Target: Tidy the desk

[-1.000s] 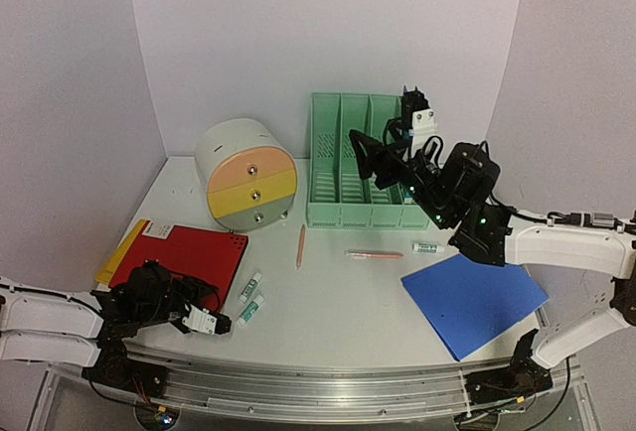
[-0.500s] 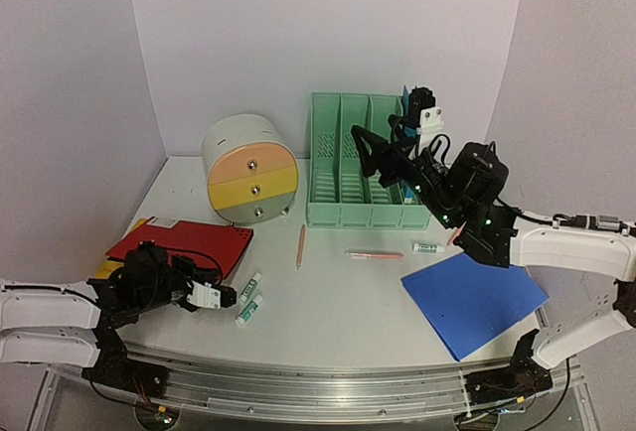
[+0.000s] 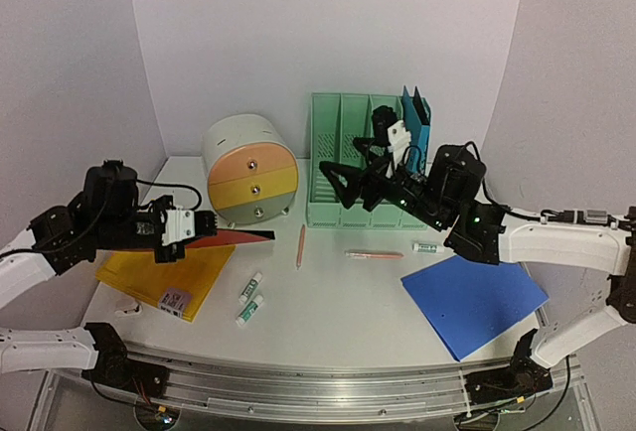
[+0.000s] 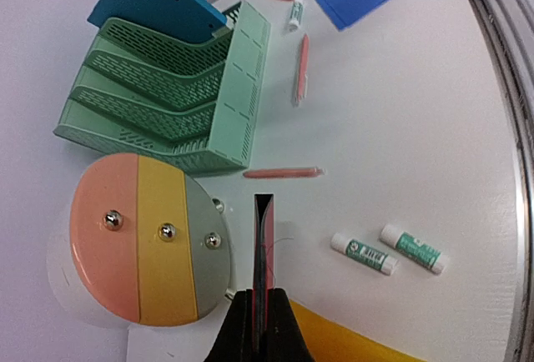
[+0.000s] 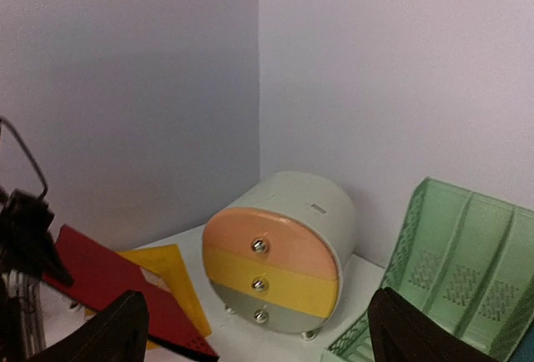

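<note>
My left gripper (image 3: 199, 227) is shut on a red folder (image 3: 237, 238), holding it edge-on in the air above the white desk (image 3: 338, 332), in front of the drawer unit. In the left wrist view the folder's thin edge (image 4: 264, 237) runs straight out from the shut gripper (image 4: 261, 329). A yellow folder (image 3: 157, 277) lies flat below it. My right gripper (image 3: 343, 178) hangs open and holds nothing, in front of the mint-green rack (image 3: 343, 168). A teal folder (image 3: 417, 118) stands in the rack's right slot. A blue folder (image 3: 473, 302) lies at the front right.
The round drawer unit (image 3: 250, 171) stands at the back left. Two glue sticks (image 3: 249, 287) lie near the front, a third (image 3: 427, 247) by the blue folder. Two pink pens (image 3: 300, 245) (image 3: 375, 253) lie mid-desk. A small barcode label is stuck on the yellow folder.
My left gripper closed on the red folder and raised it off the yellow folder. My right gripper left the teal folder standing in the rack and swung left, jaws wider.
</note>
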Controlling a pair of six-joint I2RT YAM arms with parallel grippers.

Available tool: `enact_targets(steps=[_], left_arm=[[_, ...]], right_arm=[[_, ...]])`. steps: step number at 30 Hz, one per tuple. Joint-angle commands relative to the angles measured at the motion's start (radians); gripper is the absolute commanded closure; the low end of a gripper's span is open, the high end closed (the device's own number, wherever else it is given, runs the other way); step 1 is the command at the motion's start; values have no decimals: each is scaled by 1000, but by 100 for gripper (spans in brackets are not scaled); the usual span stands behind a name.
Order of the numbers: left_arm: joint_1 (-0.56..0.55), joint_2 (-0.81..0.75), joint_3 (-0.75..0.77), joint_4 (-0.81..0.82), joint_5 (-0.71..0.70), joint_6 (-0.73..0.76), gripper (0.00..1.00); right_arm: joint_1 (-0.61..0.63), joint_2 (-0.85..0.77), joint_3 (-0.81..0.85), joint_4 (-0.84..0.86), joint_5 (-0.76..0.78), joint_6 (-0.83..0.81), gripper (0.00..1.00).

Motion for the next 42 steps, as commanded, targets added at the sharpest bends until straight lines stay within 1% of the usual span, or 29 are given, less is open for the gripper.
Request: enact_targets(steps=[1, 3, 4, 5, 7, 9, 11, 15, 20, 23, 25, 28, 33, 35, 36, 38, 39, 42], left_arm=[[-1, 56, 189, -100, 125, -218, 100], [1, 78, 230, -103, 133, -268, 100], [1, 89, 251, -102, 141, -293, 100], [1, 99, 270, -100, 152, -317, 100], [1, 121, 320, -96, 178, -373, 100], [2, 146, 370, -93, 204, -430, 100], [3, 177, 437, -91, 233, -487, 100], [11, 230, 562, -105, 270, -559, 100], [15, 291, 697, -132, 349, -643, 100], [19, 332, 785, -121, 405, -694, 100], [22, 357, 831, -113, 455, -741, 100], [22, 387, 871, -78, 535, -848, 100], [33, 418, 904, -18, 559, -910, 100], [38, 424, 908, 8, 573, -934, 100], [44, 427, 906, 17, 576, -947, 100], [59, 430, 900, 39, 589, -977, 100], [69, 428, 894, 55, 596, -1006, 100], [91, 425, 883, 86, 605, -1032, 100]], right_arm=[[-30, 56, 45, -97, -355, 45, 6], [-85, 60, 22, -82, -472, 106, 6], [-123, 60, 2, -51, -553, 166, 5], [-157, 62, -19, -33, -582, 194, 5], [-185, 70, -48, -20, -598, 212, 6], [-187, 84, -68, -2, -596, 225, 5], [-187, 100, -86, 37, -608, 265, 2], [-186, 102, -191, 236, -605, 333, 2], [-185, 137, -250, 375, -600, 384, 2], [-181, 173, -279, 580, -616, 434, 2], [-174, 199, -263, 656, -617, 433, 2], [-140, 258, -174, 676, -632, 392, 2], [-114, 315, -108, 795, -678, 416, 5], [-101, 328, -83, 815, -702, 431, 11], [-94, 333, -71, 822, -709, 440, 21], [-87, 338, -60, 837, -703, 460, 51], [-84, 338, -63, 854, -697, 469, 61], [-84, 328, -67, 890, -703, 490, 86]])
